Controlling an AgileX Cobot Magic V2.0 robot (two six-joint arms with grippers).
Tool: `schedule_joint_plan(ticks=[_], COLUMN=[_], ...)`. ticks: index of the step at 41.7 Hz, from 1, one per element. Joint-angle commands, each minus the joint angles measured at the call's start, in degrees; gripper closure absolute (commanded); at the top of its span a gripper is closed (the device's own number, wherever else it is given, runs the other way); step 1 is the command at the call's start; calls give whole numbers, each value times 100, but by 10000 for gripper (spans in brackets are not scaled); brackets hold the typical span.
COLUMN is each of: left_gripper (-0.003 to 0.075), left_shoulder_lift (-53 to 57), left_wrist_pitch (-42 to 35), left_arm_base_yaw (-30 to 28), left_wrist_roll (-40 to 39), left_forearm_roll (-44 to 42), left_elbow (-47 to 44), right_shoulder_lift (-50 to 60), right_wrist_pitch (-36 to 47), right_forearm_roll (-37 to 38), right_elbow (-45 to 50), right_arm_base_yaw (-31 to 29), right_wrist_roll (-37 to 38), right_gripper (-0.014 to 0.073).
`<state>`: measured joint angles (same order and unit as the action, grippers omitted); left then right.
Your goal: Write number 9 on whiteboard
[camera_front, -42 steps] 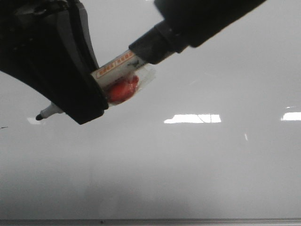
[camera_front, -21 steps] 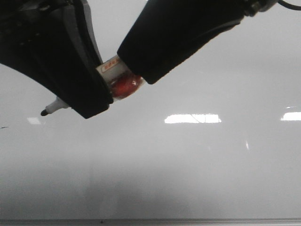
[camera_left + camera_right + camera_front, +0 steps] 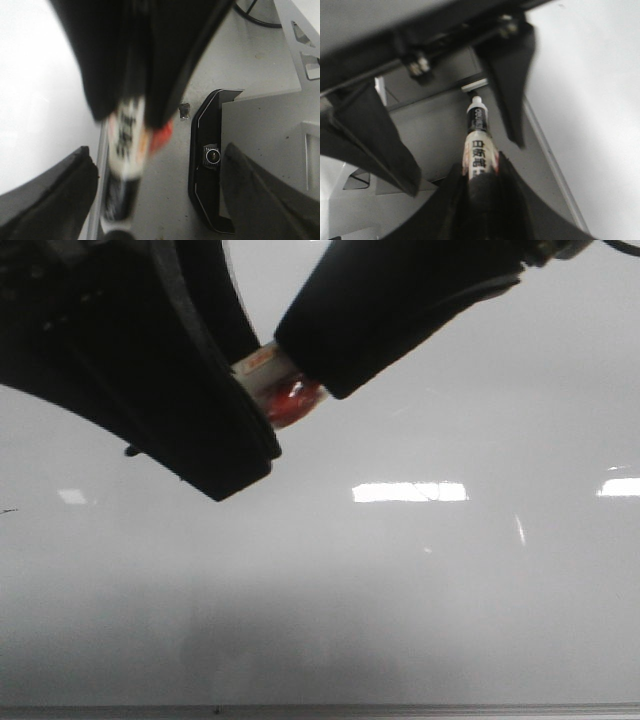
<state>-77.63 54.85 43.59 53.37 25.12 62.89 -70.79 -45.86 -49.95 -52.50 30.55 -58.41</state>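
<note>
A white marker with black print and a blob of red tape (image 3: 275,388) hangs above the whiteboard (image 3: 420,610). My right gripper (image 3: 320,370) is shut on its rear end; in the right wrist view the marker (image 3: 479,131) sticks out from between my right gripper's (image 3: 479,172) fingers. My left gripper (image 3: 240,430) is open, with its fingers on either side of the marker (image 3: 125,160) and not touching it. Only the dark tip (image 3: 132,451) peeks out past the left gripper. The number 9 is out of view.
A small dark dash (image 3: 8,510) marks the board's left side, and bright light reflections (image 3: 410,492) lie on it. Its grey edge strip (image 3: 400,708) runs along the front. Beyond the board, a black camera unit (image 3: 212,156) and a grey metal frame (image 3: 300,45) stand on the grey table.
My left gripper has slid to the right along the marker, hiding nearly all of its front end. The marker and my right gripper have shifted a little up and right.
</note>
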Motion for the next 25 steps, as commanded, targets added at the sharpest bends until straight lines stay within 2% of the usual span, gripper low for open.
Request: schedule_joint_plan(ticks=[1,4,8,16,25], left_gripper=[302,385,529,725,739], left_shoulder_lift=[206,357,953,2077,3507], left_wrist_pitch=[27,110,-206,-910,-2061], left_arm_base_yaw=[-140,-367,-876,-1500,-1643], left_wrist_roll=[-502,-548,-548,-548,-548], left_forearm_roll=[-33,56,315,490,889], left_elbow=[179,52,-477,-1449,-2442], right_shoulder_lift=[358,502,588,568,282], right_wrist_pitch=[144,336,548,1042,1661], right_forearm_roll=[-303,-303,-335,-565,-757], right_elbow=[83,280,417,417,382], right_arm_base_yaw=[-381,-717,-1087,-1122,-1122], right_wrist_roll=[-47,-47,-47,-41,-41], right_gripper=[653,653,653,653,653])
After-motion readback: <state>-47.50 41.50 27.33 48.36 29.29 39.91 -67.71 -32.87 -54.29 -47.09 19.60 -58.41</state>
